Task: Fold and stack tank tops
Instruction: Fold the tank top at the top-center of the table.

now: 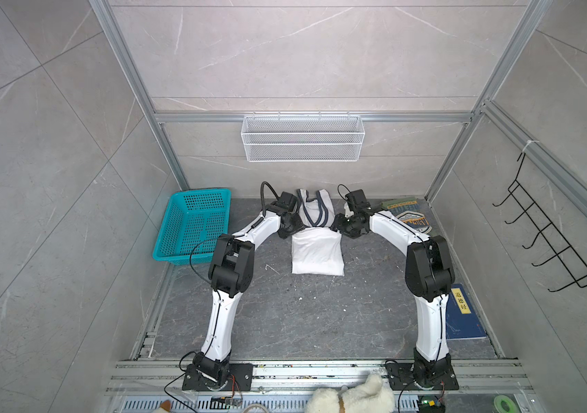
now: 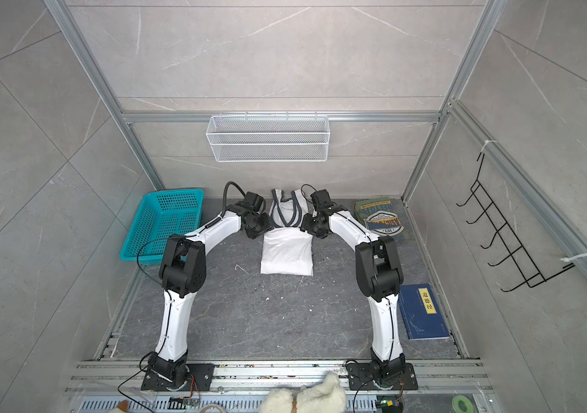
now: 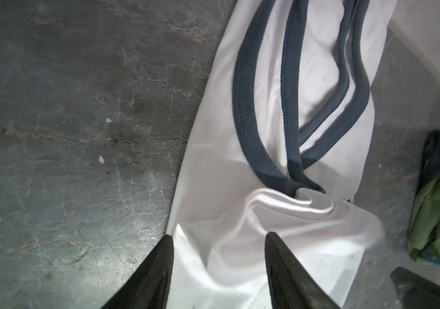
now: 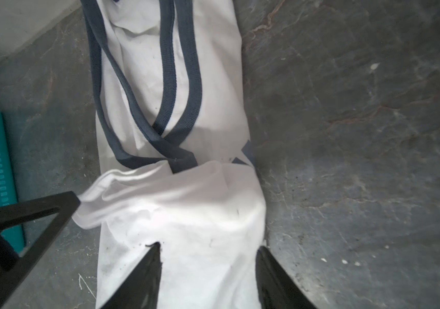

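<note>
While the white top (image 1: 317, 255) lies part-folded on the surface (image 1: 284, 314), the left hand (image 3: 220, 235) and right hand (image 4: 208, 246) sit at its fold, jaws apart, gripping nothing.

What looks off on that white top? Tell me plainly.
The white tank top is folded askew. Its folded-over edge lies rumpled and bunched at the middle, with one corner sticking out sideways, and the navy trim of the straps crosses over itself instead of lying flat.
</note>
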Controlling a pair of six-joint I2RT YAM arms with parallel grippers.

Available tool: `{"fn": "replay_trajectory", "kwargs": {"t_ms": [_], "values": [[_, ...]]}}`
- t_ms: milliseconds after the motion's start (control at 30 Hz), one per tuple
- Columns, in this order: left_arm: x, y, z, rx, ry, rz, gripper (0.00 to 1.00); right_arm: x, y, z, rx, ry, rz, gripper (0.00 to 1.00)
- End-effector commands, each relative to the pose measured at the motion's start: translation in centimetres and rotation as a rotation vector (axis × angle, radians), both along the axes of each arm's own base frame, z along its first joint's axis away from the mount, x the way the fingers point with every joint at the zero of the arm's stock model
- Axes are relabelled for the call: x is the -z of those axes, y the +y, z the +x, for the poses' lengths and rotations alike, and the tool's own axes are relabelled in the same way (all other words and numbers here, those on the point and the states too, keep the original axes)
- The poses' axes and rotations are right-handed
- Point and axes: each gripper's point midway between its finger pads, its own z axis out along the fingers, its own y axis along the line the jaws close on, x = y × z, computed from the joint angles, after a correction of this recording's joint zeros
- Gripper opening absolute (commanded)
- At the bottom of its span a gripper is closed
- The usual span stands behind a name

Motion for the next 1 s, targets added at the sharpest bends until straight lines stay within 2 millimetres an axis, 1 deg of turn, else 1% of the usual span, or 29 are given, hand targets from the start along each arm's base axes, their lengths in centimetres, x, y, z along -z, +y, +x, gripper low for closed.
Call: {"fn": "replay_trajectory", "kwargs": {"t_ms": [0, 33, 67, 100, 167, 267, 300, 367, 433, 533, 633, 767, 867, 967], "values": [[-6.2, 2.0, -1.0, -0.019, -0.080, 0.051, 0.68, -2.4, -1.7, -0.5, 0.000, -0.021, -0.061, 0.66], [-7.0, 2.6, -1.9, -0.026, -0.088, 0.059, 0.70, -3.2, -2.0, -1.2, -0.008, -0.033, -0.065, 0.67], [-7.7, 2.7, -3.0, -0.021, -0.094, 0.057, 0.71, -3.7, -2.0, -2.1, -0.020, -0.036, -0.054, 0.67], [-7.9, 2.9, -4.1, -0.012, -0.093, 0.056, 0.71, -3.8, -2.1, -3.1, -0.030, -0.030, -0.042, 0.68], [-7.5, 2.9, -7.0, 0.017, -0.081, 0.049, 0.72, -3.9, -2.0, -5.6, -0.052, -0.026, 0.001, 0.67], [-6.3, 2.0, -11.0, 0.083, -0.070, -0.007, 0.73, -3.1, -2.0, -9.5, -0.067, -0.010, 0.075, 0.67], [-5.4, 1.9, -12.1, 0.094, -0.052, -0.032, 0.73, -2.5, -2.0, -10.6, -0.072, -0.002, 0.097, 0.67], [-4.3, 1.6, -13.9, 0.116, -0.039, -0.094, 0.73, -1.6, -1.9, -12.7, -0.079, 0.006, 0.152, 0.67], [-3.2, 1.8, -15.0, 0.116, -0.034, -0.121, 0.73, -0.4, -1.7, -14.2, -0.080, 0.020, 0.192, 0.67], [-2.1, 1.5, -15.9, 0.120, -0.037, -0.184, 0.74, 1.6, -1.3, -15.5, -0.082, 0.038, 0.249, 0.66], [-1.1, 0.9, -16.0, 0.133, -0.041, -0.230, 0.74, 3.4, -1.1, -15.9, -0.070, 0.064, 0.274, 0.66], [0.7, 0.5, -15.8, 0.116, -0.017, -0.251, 0.74, 5.2, -1.1, -15.8, -0.052, 0.079, 0.281, 0.65], [1.7, 0.5, -15.4, 0.107, -0.019, -0.252, 0.73, 5.9, -1.0, -15.6, -0.049, 0.082, 0.282, 0.64], [2.8, 0.4, -15.2, 0.101, 0.001, -0.250, 0.70, 7.0, -1.0, -15.4, -0.044, 0.109, 0.273, 0.62]]}}
